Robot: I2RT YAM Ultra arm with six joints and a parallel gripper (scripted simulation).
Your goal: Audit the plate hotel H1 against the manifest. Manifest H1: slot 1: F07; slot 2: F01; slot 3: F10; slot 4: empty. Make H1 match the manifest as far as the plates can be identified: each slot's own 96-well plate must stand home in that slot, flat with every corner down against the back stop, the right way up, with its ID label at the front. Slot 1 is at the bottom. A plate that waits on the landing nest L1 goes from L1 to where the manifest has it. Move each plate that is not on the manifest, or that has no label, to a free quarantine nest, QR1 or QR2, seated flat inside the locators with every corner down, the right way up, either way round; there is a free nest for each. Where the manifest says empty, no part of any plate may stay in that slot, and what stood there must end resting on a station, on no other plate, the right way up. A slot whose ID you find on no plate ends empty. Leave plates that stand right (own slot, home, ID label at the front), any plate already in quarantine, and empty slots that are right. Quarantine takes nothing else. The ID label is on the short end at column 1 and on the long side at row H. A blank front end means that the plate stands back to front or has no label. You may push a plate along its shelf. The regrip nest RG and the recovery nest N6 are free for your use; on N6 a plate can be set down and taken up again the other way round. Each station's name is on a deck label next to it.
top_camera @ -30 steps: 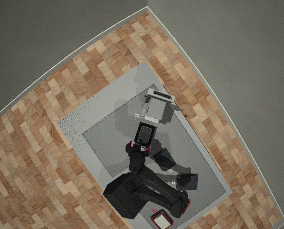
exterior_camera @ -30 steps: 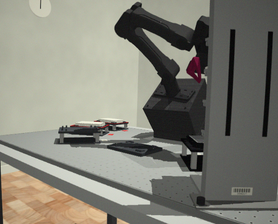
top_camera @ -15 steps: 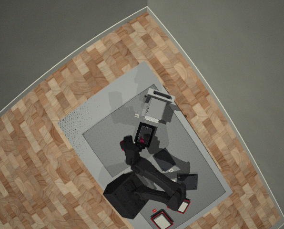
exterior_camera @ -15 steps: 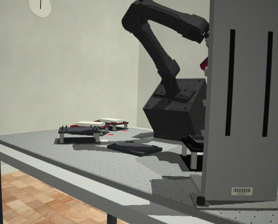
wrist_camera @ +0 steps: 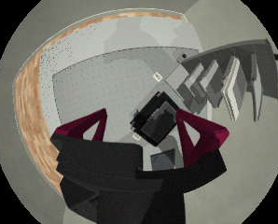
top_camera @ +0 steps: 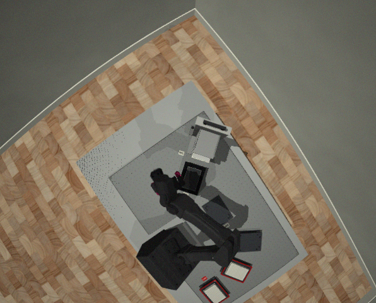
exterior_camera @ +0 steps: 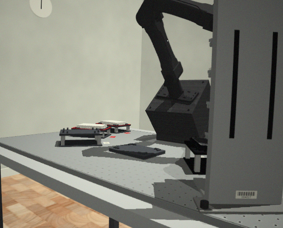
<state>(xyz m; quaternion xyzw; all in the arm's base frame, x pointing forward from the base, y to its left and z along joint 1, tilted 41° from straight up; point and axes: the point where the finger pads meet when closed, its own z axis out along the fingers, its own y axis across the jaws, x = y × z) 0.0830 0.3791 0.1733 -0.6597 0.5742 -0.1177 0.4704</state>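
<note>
The plate hotel H1 [top_camera: 207, 141] stands at the far end of the deck; the exterior view shows only its grey back wall [exterior_camera: 247, 110]. In the wrist view its shelves [wrist_camera: 229, 84] show edge-on, with something pale on one shelf; I cannot read any labels. The black landing nest L1 [top_camera: 193, 177] in front of the hotel holds a dark grey plate and also shows in the wrist view [wrist_camera: 157, 119]. My gripper [top_camera: 166, 180] [wrist_camera: 141, 112] hangs high beside L1, turned sideways, its magenta fingers wide open and empty. White plates sit in both red-edged quarantine nests [top_camera: 236, 270] [top_camera: 214, 290].
The flat regrip nest [top_camera: 217, 210] and the raised dark nest [top_camera: 250, 240] are bare. The arm's black base block [top_camera: 165, 257] fills the near corner. In the exterior view the quarantine plates [exterior_camera: 91, 126] [exterior_camera: 113, 121] stand behind the raised nest [exterior_camera: 80, 133].
</note>
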